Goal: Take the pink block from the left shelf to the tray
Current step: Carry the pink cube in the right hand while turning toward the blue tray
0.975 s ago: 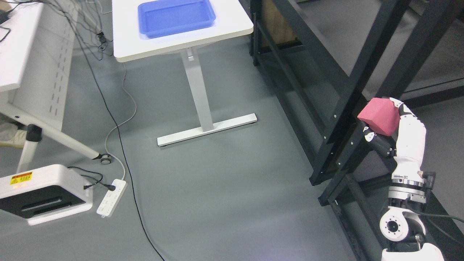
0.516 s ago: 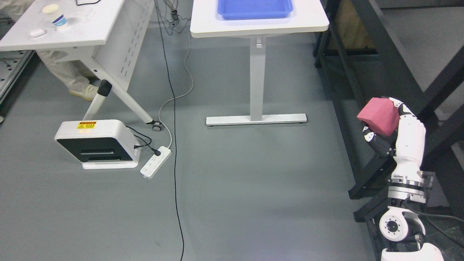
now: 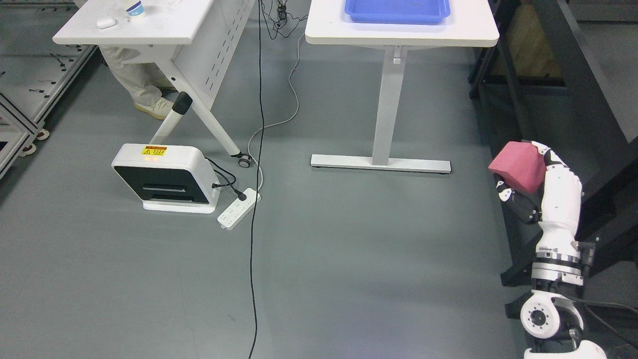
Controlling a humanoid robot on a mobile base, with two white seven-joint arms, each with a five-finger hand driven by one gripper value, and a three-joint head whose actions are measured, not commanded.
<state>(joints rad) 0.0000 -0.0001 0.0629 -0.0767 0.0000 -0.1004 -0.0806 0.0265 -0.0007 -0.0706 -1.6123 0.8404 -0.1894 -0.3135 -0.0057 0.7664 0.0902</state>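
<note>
Holding the pink block (image 3: pixel 518 165), the robot's right hand (image 3: pixel 541 192) rises from the lower right of the head view, its white and black fingers (image 3: pixel 506 192) wrapped around the block's underside and back. The block sits in the hand, raised off the floor, tilted so that one corner points up and to the left, and it touches nothing but the hand. The blue tray (image 3: pixel 398 12) rests on a white table (image 3: pixel 473 32) at the top of the view, with only its near part showing. The tray lies up and to the left of the block, well apart from it, with open grey floor (image 3: pixel 349 259) and the table's single leg (image 3: pixel 386 104) between them. A black shelf frame (image 3: pixel 588 85) stands just behind and to the right of the hand. Only the right arm is visible, so it is the one placed to carry the block; the left arm is out of view. The pickup looks finished, and the remaining step is probably to bring the block forward and leftward over the tray. A second white desk (image 3: pixel 164 25) stands at upper left, with a person's legs (image 3: pixel 134 82) beneath it.
</note>
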